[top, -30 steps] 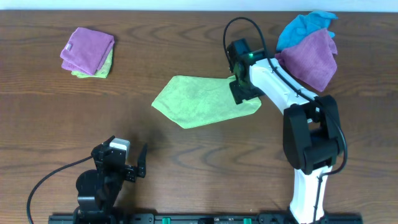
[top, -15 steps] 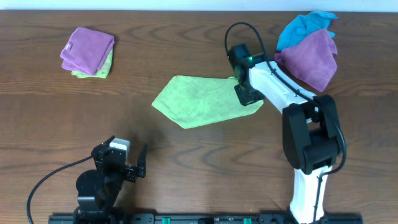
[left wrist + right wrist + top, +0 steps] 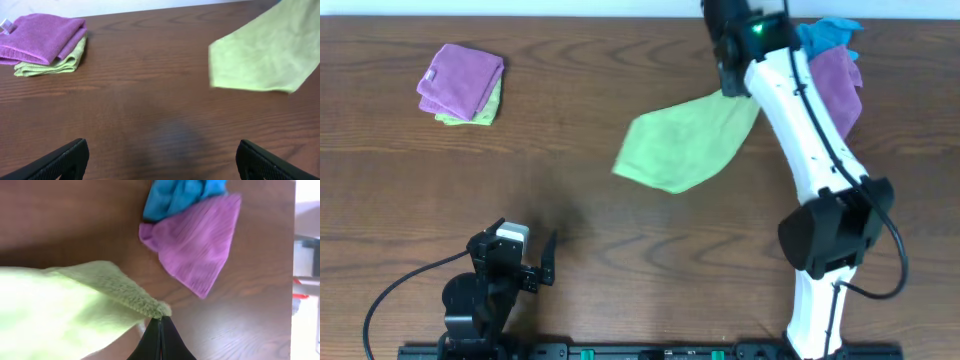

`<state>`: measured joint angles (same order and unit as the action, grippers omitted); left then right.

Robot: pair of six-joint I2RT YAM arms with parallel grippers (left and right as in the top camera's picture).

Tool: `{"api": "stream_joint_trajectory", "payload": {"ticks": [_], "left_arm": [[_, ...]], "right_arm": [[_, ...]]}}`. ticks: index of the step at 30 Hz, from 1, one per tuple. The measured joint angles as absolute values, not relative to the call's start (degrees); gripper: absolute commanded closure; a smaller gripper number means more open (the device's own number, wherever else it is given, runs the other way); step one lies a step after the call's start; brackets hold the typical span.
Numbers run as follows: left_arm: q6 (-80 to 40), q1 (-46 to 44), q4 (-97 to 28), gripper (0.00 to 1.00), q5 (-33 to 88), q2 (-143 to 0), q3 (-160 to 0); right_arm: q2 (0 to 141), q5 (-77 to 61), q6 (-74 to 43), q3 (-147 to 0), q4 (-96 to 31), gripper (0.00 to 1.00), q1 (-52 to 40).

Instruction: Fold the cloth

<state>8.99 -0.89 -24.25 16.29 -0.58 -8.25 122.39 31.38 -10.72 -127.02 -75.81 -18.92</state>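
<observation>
Desk: dark wood grain; it carried every item.
Right arm: white; it reached to the desk's far edge, next to the loose pile.
Cloth: lime green and unfolded. It was held up by one corner and draped from there toward the desk's centre, right of the middle in the far half.
Loose pile: a purple cloth with a bright blue cloth behind it, in the far right corner just beside the held corner.
Folded stack: purple over lime, far left, well apart from the work.
Left claw: spread as wide as it went and empty. It sat low at the near edge, well apart from the cloth.
Right claw: pinched fully together on the cloth's fuzzy corner.
Step (judged): a corner was being carried, either to lay the cloth out or to start the first fold. No crease was visible.
Next move (judged): the cloth would need to be laid flat in open desk space, clear of the loose pile, and the held corner brought onto the opposite one. The left claw could pin the far side.
Hard to make out: whether the cloth's low edge touched the desk. That edge was blurred in the left wrist view, and the same view cut off the cloth's upper right part.
Hidden: the right claw's tips, from overhead.
</observation>
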Motion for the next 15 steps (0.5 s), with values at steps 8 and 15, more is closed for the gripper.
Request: {"api": "stream_joint_trajectory", "payload": {"ticks": [8, 15], "left_arm": [[9.0, -0.9, -24.3, 0.05, 16.3, -0.6, -8.3], [9.0, -0.9, -24.3, 0.05, 16.3, -0.6, -8.3]], "right_arm": [[121.8, 13.4, -11.1, -135.0, -79.9, 0.99, -30.2], [121.8, -2.0, -2.9, -135.0, -79.6, 0.01, -51.4]]}}
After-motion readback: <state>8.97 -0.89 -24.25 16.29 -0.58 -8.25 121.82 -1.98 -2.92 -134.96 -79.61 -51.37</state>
